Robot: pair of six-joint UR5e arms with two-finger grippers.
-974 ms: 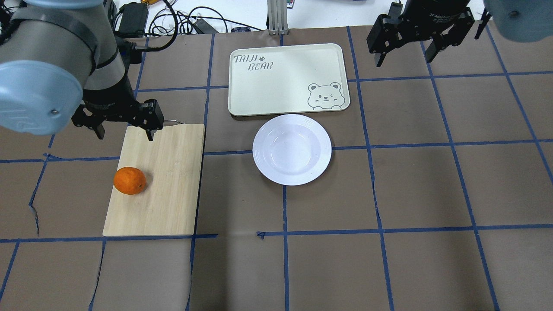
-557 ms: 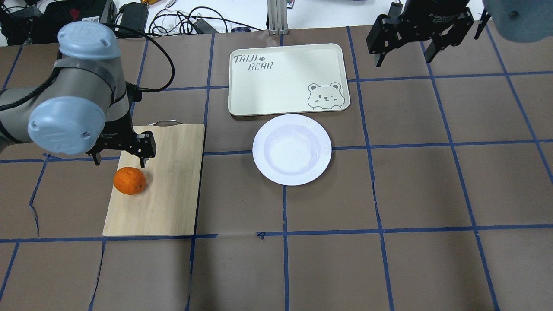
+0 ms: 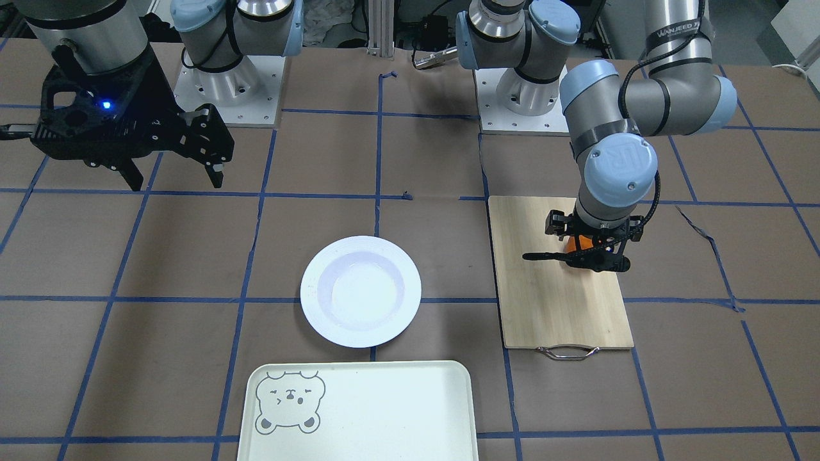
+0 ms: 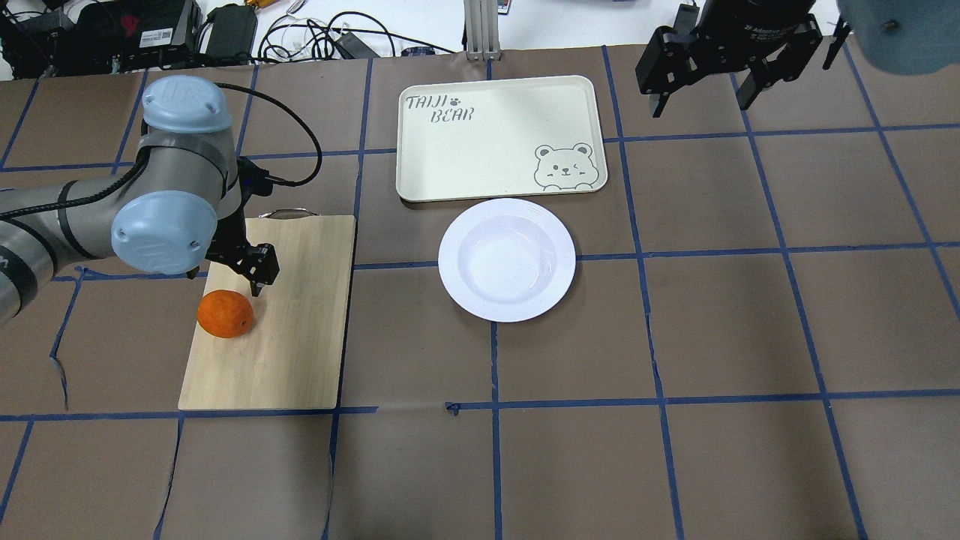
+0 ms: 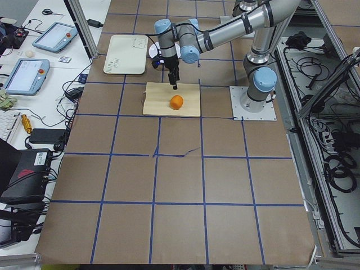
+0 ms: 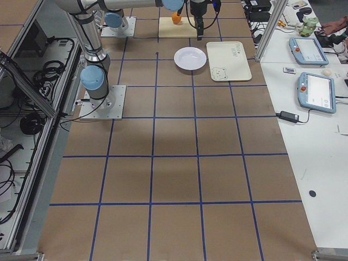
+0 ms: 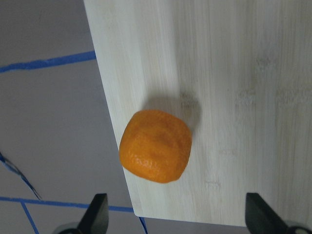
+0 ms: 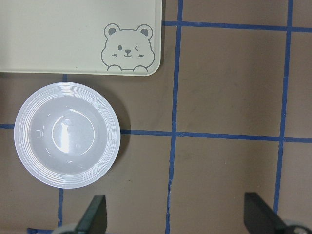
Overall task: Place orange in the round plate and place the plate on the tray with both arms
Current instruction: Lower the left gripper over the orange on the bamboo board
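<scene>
Nothing is placed yet: the orange (image 4: 225, 313) lies on the bamboo cutting board (image 4: 300, 330), at nine o'clock from the empty round plate (image 4: 451, 259). The left gripper (image 7: 178, 218) is spread wide at the orange; the right gripper (image 4: 703, 107) is spread too, holding nothing.

**Legible markings.**

(a) On the tray (image 4: 502, 150) I read "TAIJI BEAR" in grey capitals over two lines. A paw print follows the first word. The lettering sits in the corner diagonally opposite the printed bear face (image 4: 563, 166).

(b) A black band on the left arm (image 3: 672, 96) carries white letters. I make out "WANJEED T"; the rest wraps out of sight.

(c) A blue joint cap (image 3: 620, 168) above that arm's wrist bears an embossed "UR".

(d) The black body of the right gripper (image 4: 701, 109) shows small white print beginning "2F Adaptive". I cannot read further.

(e) A white barcode label (image 4: 155, 34) on a black box (image 4: 105, 34) behind the table is too small for me to read.
</scene>
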